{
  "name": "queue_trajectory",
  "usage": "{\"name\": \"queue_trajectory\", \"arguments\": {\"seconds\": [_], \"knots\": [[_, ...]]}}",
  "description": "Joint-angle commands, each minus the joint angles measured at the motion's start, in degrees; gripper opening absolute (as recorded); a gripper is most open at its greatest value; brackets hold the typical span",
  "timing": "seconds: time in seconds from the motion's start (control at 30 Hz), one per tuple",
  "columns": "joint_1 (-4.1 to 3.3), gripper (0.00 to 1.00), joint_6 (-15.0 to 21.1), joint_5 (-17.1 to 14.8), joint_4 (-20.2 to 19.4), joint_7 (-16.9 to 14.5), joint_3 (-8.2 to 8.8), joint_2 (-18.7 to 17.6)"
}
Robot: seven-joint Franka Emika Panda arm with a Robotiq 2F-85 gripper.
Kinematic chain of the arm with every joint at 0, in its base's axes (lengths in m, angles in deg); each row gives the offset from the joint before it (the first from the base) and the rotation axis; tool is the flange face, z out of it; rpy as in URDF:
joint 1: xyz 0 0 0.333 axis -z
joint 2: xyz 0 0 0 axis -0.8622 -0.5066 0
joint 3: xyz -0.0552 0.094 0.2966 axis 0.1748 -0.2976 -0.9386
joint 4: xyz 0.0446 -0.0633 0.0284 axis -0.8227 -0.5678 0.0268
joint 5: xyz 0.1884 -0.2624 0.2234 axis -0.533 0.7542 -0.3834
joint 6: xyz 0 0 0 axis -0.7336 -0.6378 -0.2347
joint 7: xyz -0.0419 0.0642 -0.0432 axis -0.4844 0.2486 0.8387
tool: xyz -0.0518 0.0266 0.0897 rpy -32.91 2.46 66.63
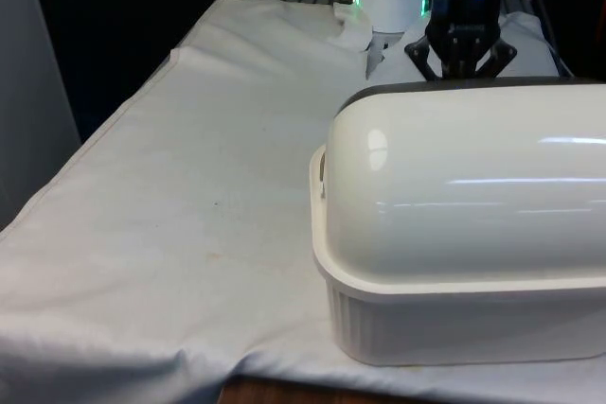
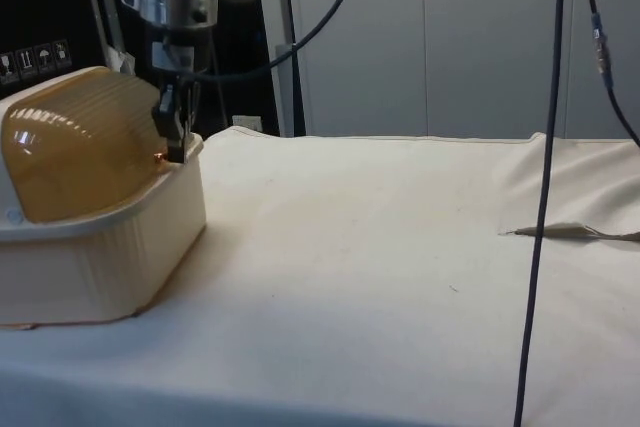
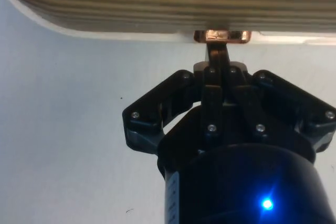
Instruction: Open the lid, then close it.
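- Front view: the bread box is sitting big in the lower right of the frame, turning its white back to us, its domed lid lying down over the ribbed base. The gripper is hanging just behind the lid's top edge, upper right of centre, its black linkage showing and its fingertips dropping out of sight behind the box. The white cloth is running off to the left.
- Side view: the box is standing at the left edge, and here the ribbed roll-top is showing amber. The gripper is coming straight down in the upper left, its fingers pointing at the spot where the lid's lower edge is meeting the base's rim, right at the lid's front lip. The cloth is spreading bare across the rest of the frame.
- Wrist view: the fingers are pressed together, touching the edge of a small copper-coloured handle at the centre of the lid's edge, top middle of the frame. The ribbed lid is running across the top, with the cloth below it.
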Motion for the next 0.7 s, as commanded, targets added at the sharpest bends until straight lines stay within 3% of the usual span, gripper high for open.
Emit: {"name": "queue_trajectory", "arguments": {"seconds": [0.0, 0.43, 0.47, 0.67], "knots": [[-0.17, 0.00, 0.00, 0.34, -0.23, 0.17, 0.11, 0.69], [-0.46, 0.00, 1.15, 1.09, -0.74, 0.34, 0.11, 3.27], [-0.23, 0.00, 0.29, 0.69, -0.46, 0.00, -0.06, 3.09], [-0.57, 0.00, 2.58, 1.32, -0.69, 0.57, 0.17, 3.84]]}}
